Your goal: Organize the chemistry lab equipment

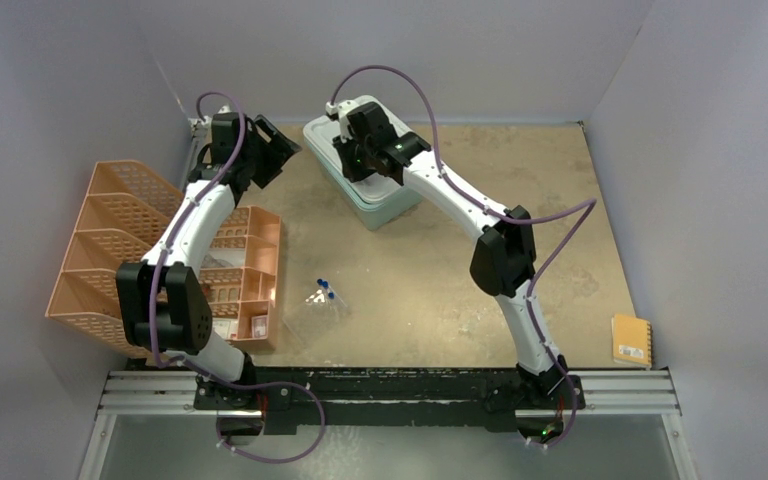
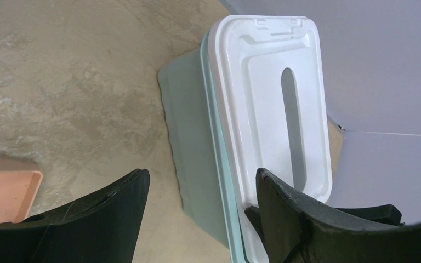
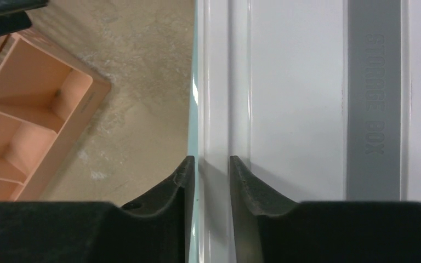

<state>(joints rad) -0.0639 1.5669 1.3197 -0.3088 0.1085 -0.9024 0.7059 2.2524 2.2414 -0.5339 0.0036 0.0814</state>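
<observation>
Your clear rack (image 1: pixel 318 312) lies on the table (image 1: pixel 440 260) near its front edge, between the two arms, with the blue-capped tubes (image 1: pixel 325 290) showing at its far end; neither gripper is near it. Just to its left sits the orange compartment tray (image 1: pixel 250 270), and a few small loose items (image 1: pixel 258 325) rest in its near compartments, too small to identify. Left of the tray, the orange mesh file organizer (image 1: pixel 110 250) stands at the table's left edge. Farther back, at the middle of the table, you have the teal bin (image 1: pixel 385 205) with its pale lid (image 2: pixel 263 82) on. Your right gripper (image 3: pixel 212 170) is down at the lid's left rim, its fingers a narrow gap apart with the raised lip between them. You cannot tell from the wrist view whether they press on that lip or only straddle it. The grey strip on the lid reads "STORAGE BOX". Your left gripper (image 2: pixel 202 174) hangs above the table just left of the bin, fingers spread wide and holding nothing. An orange notebook (image 1: pixel 631 340) lies at the table's right edge, well apart from everything else.
</observation>
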